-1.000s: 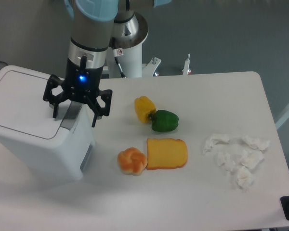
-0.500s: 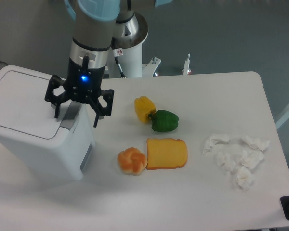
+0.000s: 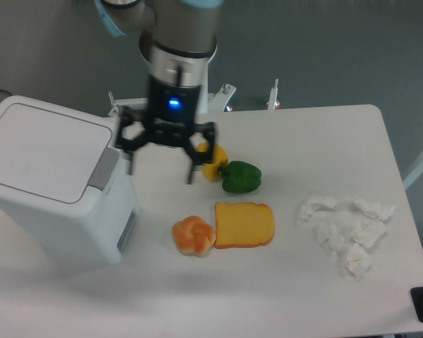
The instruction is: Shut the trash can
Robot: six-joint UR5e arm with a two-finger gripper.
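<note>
Camera view: end effector (image 3: 160,167) spread wide, empty, touching nothing.
Hangs above the counter (image 3: 324,141) just right of the trash can (image 3: 56,186), in front of the yellow pepper (image 3: 213,160). Trash can at the counter's left end, lid flat and shut, grey latch panel facing right. Green pepper (image 3: 241,177), bread slice (image 3: 244,224) and bun (image 3: 193,235) further right of the trash can.

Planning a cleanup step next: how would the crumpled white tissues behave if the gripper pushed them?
The crumpled tissues look soft and very light, so they would probably slide and scatter rather than move together. Being loose, separate wads, they would likely compress under the gripper.
</note>
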